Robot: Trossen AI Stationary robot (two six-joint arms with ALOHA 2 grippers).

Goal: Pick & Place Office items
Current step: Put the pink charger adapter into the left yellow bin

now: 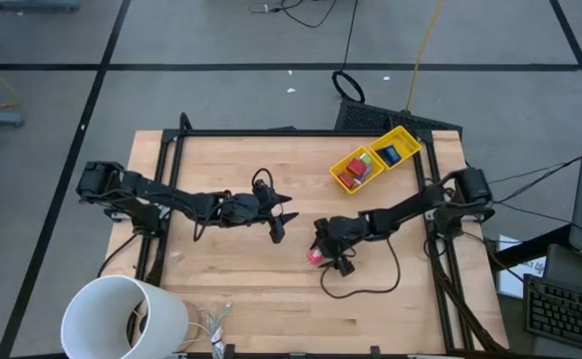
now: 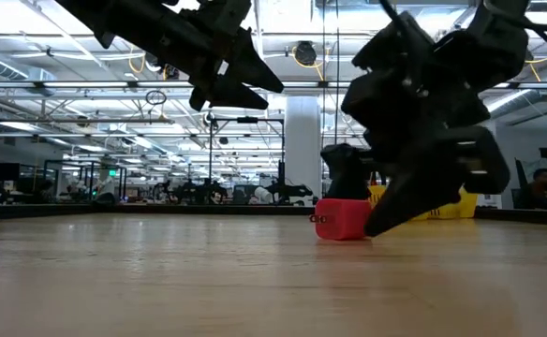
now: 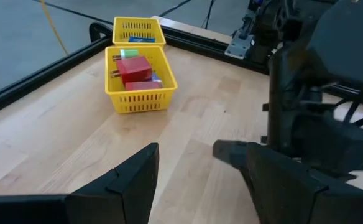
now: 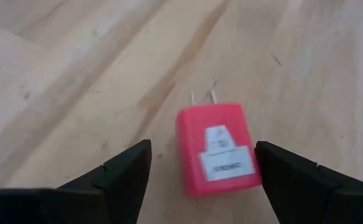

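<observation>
We see the right tool [image 4: 200, 171] spread wide around the pink-red plug [image 4: 217, 149] lying on the bench [image 4: 76, 74], left tool [image 3: 188, 162] wide open nearby.

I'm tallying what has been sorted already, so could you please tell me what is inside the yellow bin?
The yellow bin has two sections. The one nearer the table's middle holds red blocks and a green bit; the other shows a blue piece. Anything beneath them is covered.

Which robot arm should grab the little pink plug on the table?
The right one, probably. The right gripper hangs open right at the pink plug, which lies between its fingers in its wrist view. The left gripper is open too, but farther off, above the bare table.
</observation>
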